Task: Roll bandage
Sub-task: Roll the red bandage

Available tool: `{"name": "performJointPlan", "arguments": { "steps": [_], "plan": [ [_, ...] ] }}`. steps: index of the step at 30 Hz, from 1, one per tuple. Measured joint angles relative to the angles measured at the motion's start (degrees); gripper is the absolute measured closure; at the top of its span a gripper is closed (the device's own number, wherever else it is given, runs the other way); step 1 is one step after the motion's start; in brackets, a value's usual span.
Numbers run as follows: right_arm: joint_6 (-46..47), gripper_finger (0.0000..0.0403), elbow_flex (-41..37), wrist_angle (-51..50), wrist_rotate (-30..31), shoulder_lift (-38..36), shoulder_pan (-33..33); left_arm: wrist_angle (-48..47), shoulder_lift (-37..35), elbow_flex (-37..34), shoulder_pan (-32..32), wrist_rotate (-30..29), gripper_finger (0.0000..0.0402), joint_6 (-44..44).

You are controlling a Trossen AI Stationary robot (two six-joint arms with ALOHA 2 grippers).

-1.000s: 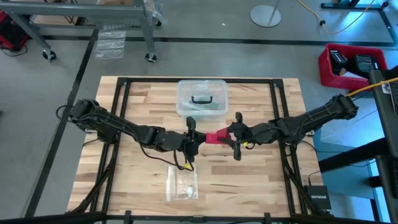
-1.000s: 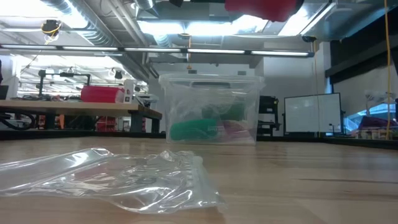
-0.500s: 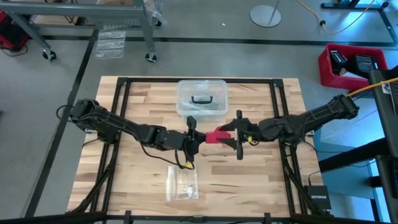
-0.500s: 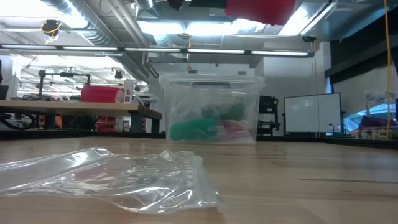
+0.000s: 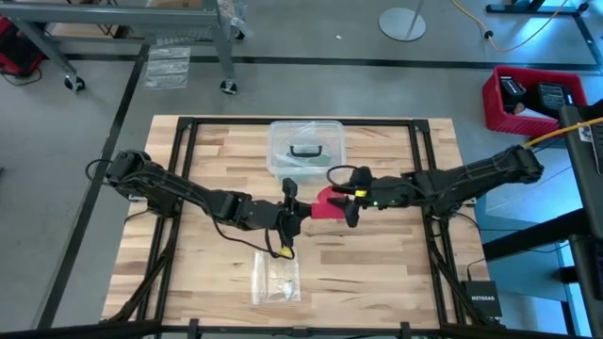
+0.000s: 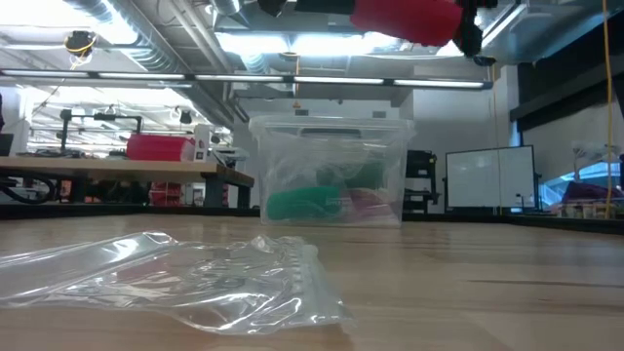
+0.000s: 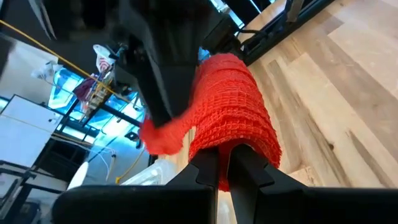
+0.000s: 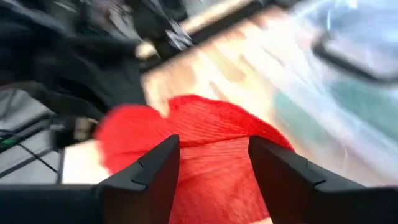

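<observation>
Red bandage (image 5: 326, 203) is up off the table, pinched tight in the left gripper (image 5: 292, 209). Right gripper (image 5: 341, 195) sits right beside it, fingers (image 8: 152, 174) spread around the roll.

Bandage (image 6: 409, 18) cut off by low view's top edge.

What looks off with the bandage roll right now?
The red bandage, held above the table between left gripper and right gripper, isn't a tidy cylinder: a loose bunched flap bulges out at one end.
</observation>
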Motion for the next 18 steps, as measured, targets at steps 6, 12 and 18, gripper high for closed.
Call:
{"name": "performJointPlan", "arguments": {
  "steps": [6, 12, 18],
  "plan": [
    [1.8, 0.0200, 0.0, 2.5, -6.3, 1.9, -0.5, -0.6, 0.1, -0.1, -0.3, 0.8, 0.0391, 0.0],
    [1.2, 0.0200, 1.3, 3.3, -13.0, 0.0, -0.5, -0.4, 0.1, 0.0, -0.5, 1.3, 0.0391, 0.1],
    [-1.5, 0.0200, 1.3, -1.5, -14.6, -0.6, -0.5, 0.0, 0.0, 0.0, -1.2, 2.0, 0.0391, -0.1]
  ]
}}
